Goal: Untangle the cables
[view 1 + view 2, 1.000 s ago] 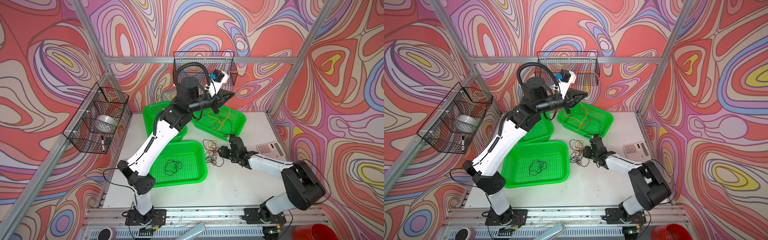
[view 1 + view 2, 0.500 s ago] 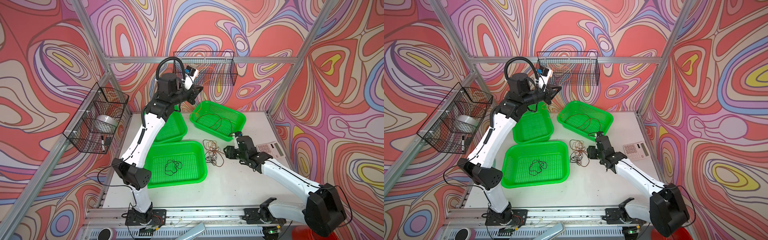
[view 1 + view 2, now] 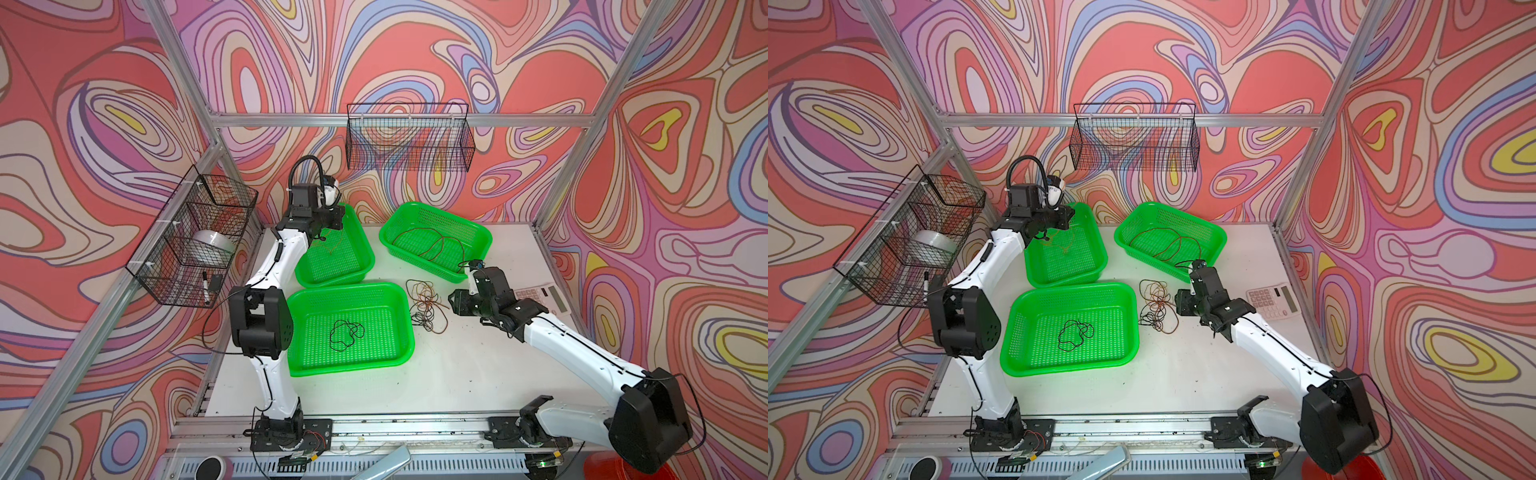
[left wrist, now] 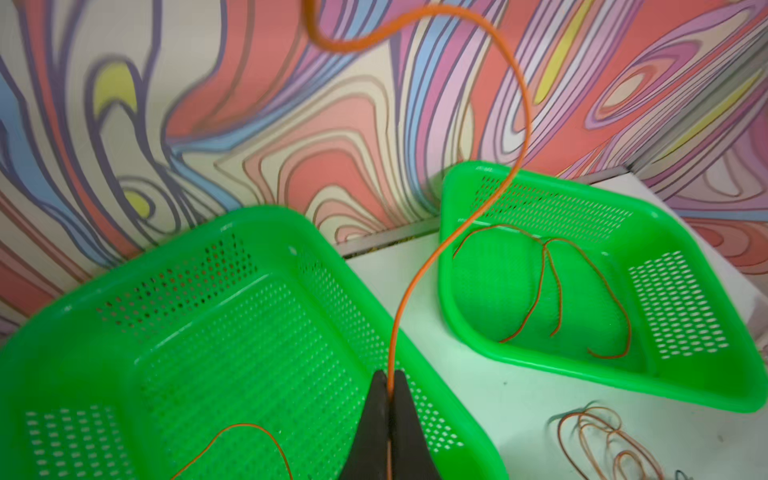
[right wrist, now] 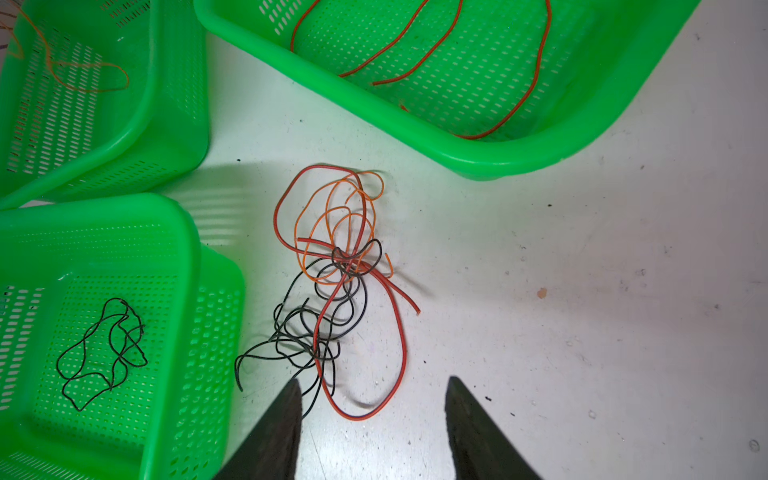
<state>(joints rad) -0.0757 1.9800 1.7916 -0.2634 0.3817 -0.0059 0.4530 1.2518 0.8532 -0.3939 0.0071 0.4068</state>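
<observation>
A tangle of orange, red-brown and black cables (image 3: 426,305) (image 5: 340,282) lies on the white table between three green baskets. My left gripper (image 4: 390,380) is shut on a thin orange cable (image 4: 415,282) and holds it over the back-left basket (image 3: 368,249); a loop of it rests inside. In a top view that gripper (image 3: 1047,237) hangs above the basket's far corner. My right gripper (image 5: 372,379) is open just short of the tangle, touching nothing. The back-right basket (image 3: 440,216) holds a red-brown cable (image 3: 436,245). The front basket (image 3: 349,286) holds a black cable (image 3: 347,332).
A calculator (image 3: 540,297) lies on the table behind my right wrist. A black wire basket (image 3: 407,141) hangs on the back wall. Another wire basket (image 3: 195,241) with a tape roll and a marker hangs on the left frame.
My left arm has swung from above the back-right basket to the back-left basket and come lower, carrying the orange cable. My right arm has drawn back a little from the tangle.
</observation>
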